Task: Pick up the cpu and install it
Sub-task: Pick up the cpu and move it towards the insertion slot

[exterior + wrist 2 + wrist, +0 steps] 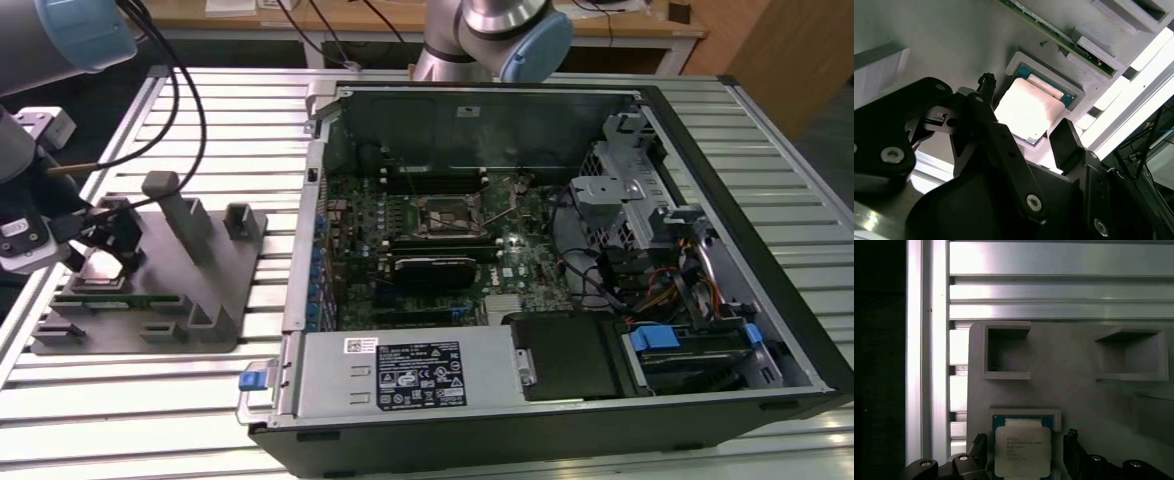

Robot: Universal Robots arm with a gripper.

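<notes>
Spread fingers (1069,140) of my hand (1026,107) flank the cpu (1021,450), flat, lid-up, one edge cut off, nine o'clock from the case (731,150).

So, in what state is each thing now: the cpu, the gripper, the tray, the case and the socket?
cpu: lying flat in its tray pocket, not gripped.
gripper: open, one finger on each side of the cpu, apart from it.
tray: lying flat, cpu in one pocket.
case: lying on its side, open on top.
socket: looks empty.
</notes>
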